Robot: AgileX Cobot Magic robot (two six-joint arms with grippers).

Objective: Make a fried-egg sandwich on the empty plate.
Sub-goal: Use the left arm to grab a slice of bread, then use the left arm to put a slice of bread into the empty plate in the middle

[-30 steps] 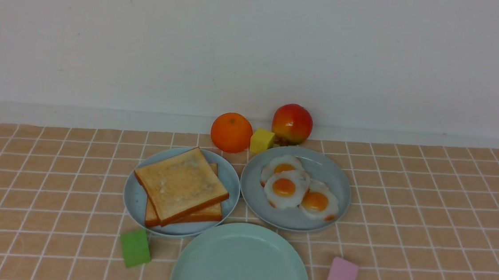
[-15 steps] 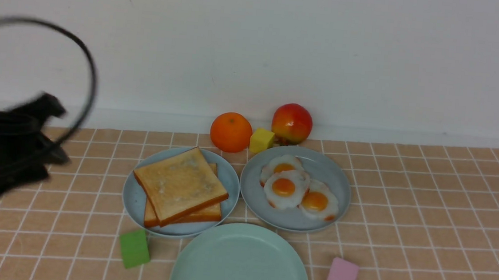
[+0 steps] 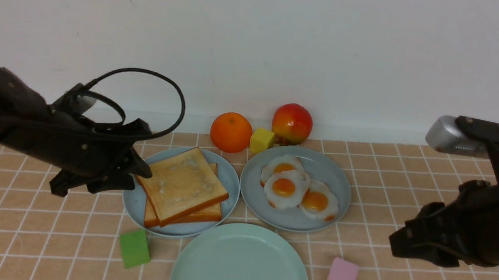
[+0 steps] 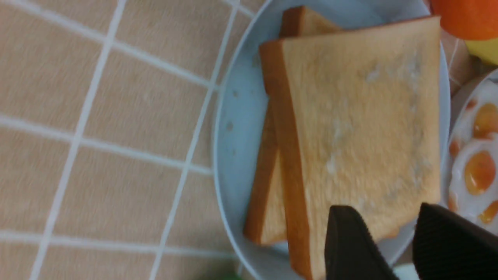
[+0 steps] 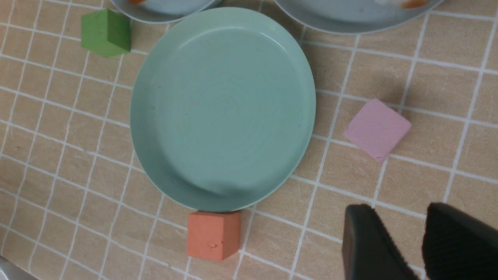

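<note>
Relative to the mint-green plate (image 3: 242, 264), a green block (image 3: 135, 248) sits left, a pink block (image 3: 342, 277) right; behind, toast slices (image 3: 185, 188) overlap on the light-blue plate (image 3: 130, 208), fried eggs (image 3: 284, 188) on the grey-blue plate (image 3: 342, 183). The left gripper (image 4: 383, 233) and right gripper (image 5: 400, 241) have their fingers spread.
</note>
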